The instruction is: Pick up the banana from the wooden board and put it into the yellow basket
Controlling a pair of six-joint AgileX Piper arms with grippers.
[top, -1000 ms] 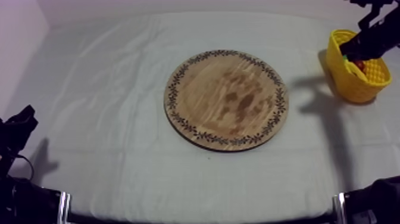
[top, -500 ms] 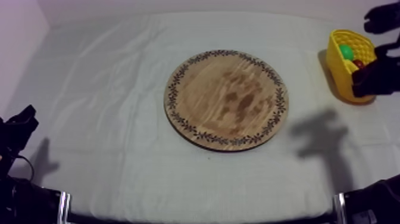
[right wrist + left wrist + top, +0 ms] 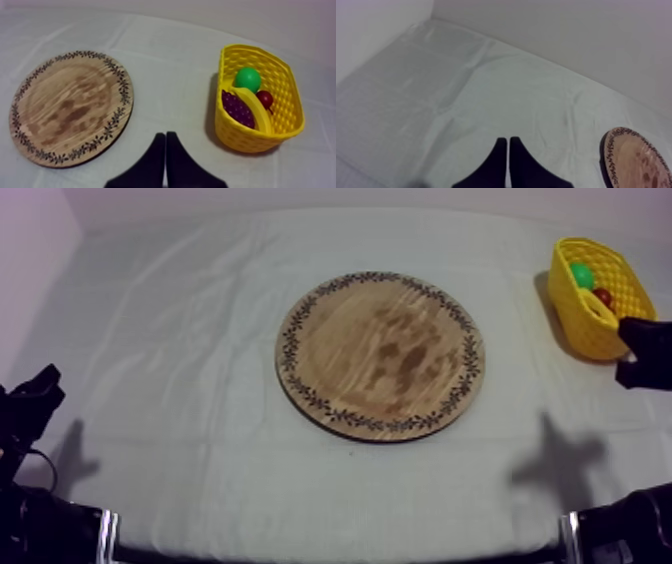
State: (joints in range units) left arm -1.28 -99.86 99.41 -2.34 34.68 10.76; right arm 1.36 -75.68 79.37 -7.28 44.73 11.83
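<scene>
You'll find the banana point(image 3: 254, 109) already inside the yellow basket point(image 3: 280, 75), off the wooden board point(image 3: 70, 107). It lies slantwise across the basket floor. One end sits against the wall on the board's side, and the curved body runs towards the end of the basket nearest your right gripper point(image 3: 165, 134). On one side of it is the bunch of grapes point(image 3: 237, 109); on the other are a green fruit point(image 3: 248, 79) and a small red fruit point(image 3: 264, 98).

Count one of each: one banana, one bunch of grapes, one green fruit, one red fruit, one basket, one board, and your two grippers.

From the top camera, the basket stands at the far right of the table and the round board with its patterned rim sits in the middle, well apart from it.

Your right gripper hangs just beside the basket's near end, its fingers pressed together in a narrow wedge with nothing between them. Your left gripper point(image 3: 508, 141) sits low at its own side of the table, fingers likewise together and holding nothing.

The grey-white cloth point(image 3: 180, 338) is creased in long folds, and the right arm's shadow point(image 3: 560, 463) falls on it. A plain pale wall point(image 3: 561, 30) rises behind the table.
</scene>
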